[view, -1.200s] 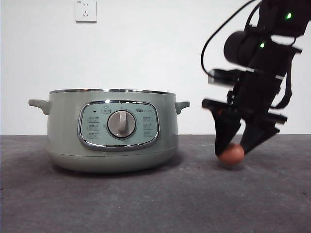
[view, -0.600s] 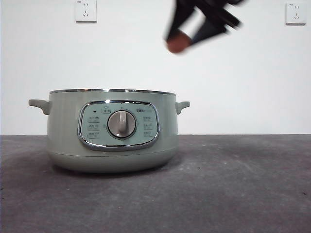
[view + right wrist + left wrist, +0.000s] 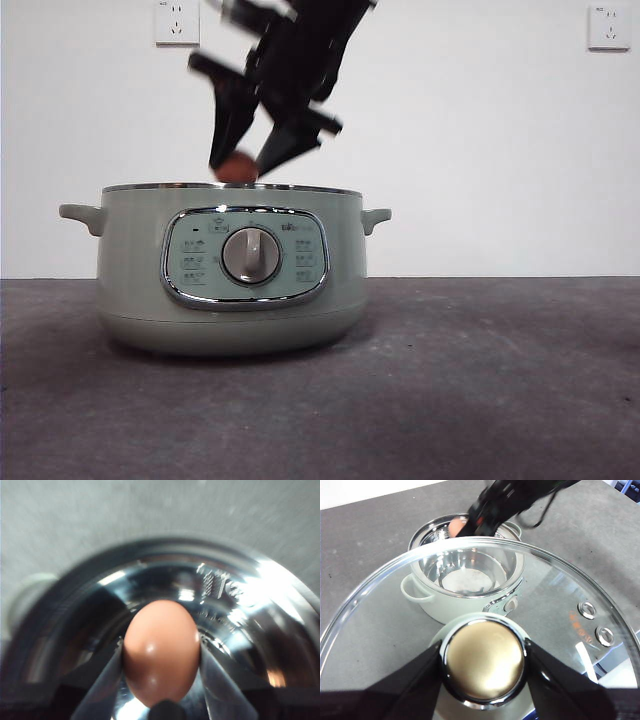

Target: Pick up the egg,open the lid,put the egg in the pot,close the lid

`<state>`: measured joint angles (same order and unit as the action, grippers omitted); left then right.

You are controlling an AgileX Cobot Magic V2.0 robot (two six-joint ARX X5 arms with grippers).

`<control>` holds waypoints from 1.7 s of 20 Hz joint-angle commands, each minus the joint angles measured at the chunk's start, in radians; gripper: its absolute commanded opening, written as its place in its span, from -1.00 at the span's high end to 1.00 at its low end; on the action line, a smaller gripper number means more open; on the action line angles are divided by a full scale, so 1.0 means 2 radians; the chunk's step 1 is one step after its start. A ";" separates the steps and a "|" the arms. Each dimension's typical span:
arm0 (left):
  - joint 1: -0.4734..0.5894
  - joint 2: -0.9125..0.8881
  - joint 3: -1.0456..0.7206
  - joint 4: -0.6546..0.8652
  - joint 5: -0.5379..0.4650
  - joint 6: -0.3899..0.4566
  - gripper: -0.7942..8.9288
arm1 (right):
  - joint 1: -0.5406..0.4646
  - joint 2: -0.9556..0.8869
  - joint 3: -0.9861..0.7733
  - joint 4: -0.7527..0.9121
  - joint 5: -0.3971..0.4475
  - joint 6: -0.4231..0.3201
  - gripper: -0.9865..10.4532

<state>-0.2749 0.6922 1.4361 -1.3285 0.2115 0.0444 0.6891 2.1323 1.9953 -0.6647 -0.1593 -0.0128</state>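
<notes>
The right gripper (image 3: 161,680) has its two black jaws closed tight on the egg (image 3: 161,652), one jaw pressed to each side of the shell, and the egg's smooth brown-orange end fills the middle of the right wrist view with the shiny steel inside of the pot (image 3: 240,605) spread all round behind it. In the front view the same gripper (image 3: 240,165) comes down dark and blurred from about 12 o'clock, and the egg (image 3: 237,168) hangs at its tip just above the pot's chrome rim, at roughly 11 o'clock from the silver dial (image 3: 250,256). The pot (image 3: 130,270) stands open on the dark grey table (image 3: 480,400), its control panel facing the camera, a small handle at 3 o'clock and another at 9 o'clock. The left gripper (image 3: 484,665) has its jaws shut on the round knob (image 3: 484,660) of the lid (image 3: 380,625), gripping it from either side, and holds the glass lid up in the air; through the glass the open pot (image 3: 420,592) shows well below, with the egg (image 3: 457,527) over its far rim, at about 12 o'clock.
</notes>
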 commanded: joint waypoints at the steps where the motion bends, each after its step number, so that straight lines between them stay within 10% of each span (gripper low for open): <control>1: 0.002 -0.005 0.002 0.018 0.003 0.005 0.85 | 0.003 0.028 0.006 -0.003 0.007 -0.012 0.85; 20: 0.002 -0.005 0.002 0.017 0.003 0.006 0.85 | 0.003 0.072 0.006 -0.072 0.039 -0.048 0.85; 25: 0.002 -0.004 0.002 0.018 0.002 0.006 0.85 | 0.006 0.071 0.012 -0.072 0.035 -0.044 0.22; 34: 0.002 0.010 0.002 0.058 0.003 0.008 0.85 | 0.008 0.009 0.239 -0.244 0.072 -0.034 0.22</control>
<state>-0.2749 0.7208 1.4357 -1.2556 0.2119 0.0494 0.7052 2.1460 2.4660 -1.1603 -0.0063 -0.0891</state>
